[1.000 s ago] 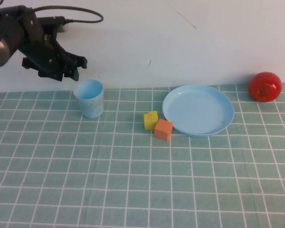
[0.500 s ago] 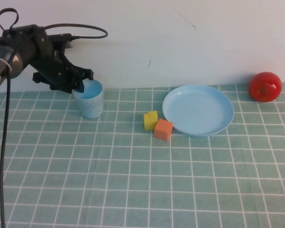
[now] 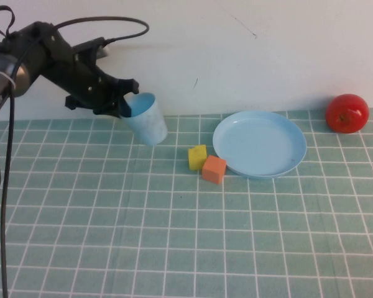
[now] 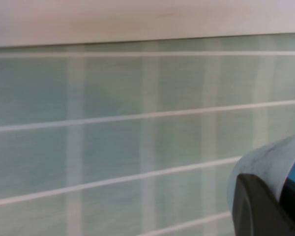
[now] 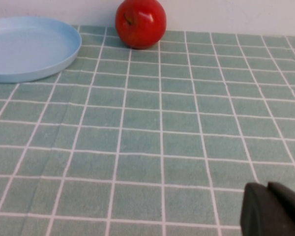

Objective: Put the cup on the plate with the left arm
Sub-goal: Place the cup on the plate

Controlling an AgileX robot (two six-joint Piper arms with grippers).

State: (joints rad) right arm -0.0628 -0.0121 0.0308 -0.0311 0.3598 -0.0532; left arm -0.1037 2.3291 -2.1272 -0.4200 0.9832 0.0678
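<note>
Carrying the cup [image 3: 146, 119] w/ the left pincer [image 3: 125, 102], tilted, off the worktop [image 3: 174, 236].

Left pincer is clamping the cup at its rim, one finger inside, one outside; cup is hanging tilted, mouth toward the arm, base pointing down-right, above the green checked cloth near the back wall, well left of the plate [image 3: 259, 144]. Judging it: light, stiff plastic tumbler, smooth & likely slippery, so a rim pinch is letting it swing; needs levelling before set-down. Left arm is reaching in from the left, wrist angled down, cable looping above. Yellow block [image 3: 197, 157] & orange block [image 3: 214, 169] are sitting just beside the plate's near-left edge. Right pincer [image 5: 273, 209] is held well above the worktop, apple [image 5: 140, 23] ahead; it's closed, empty.
</note>
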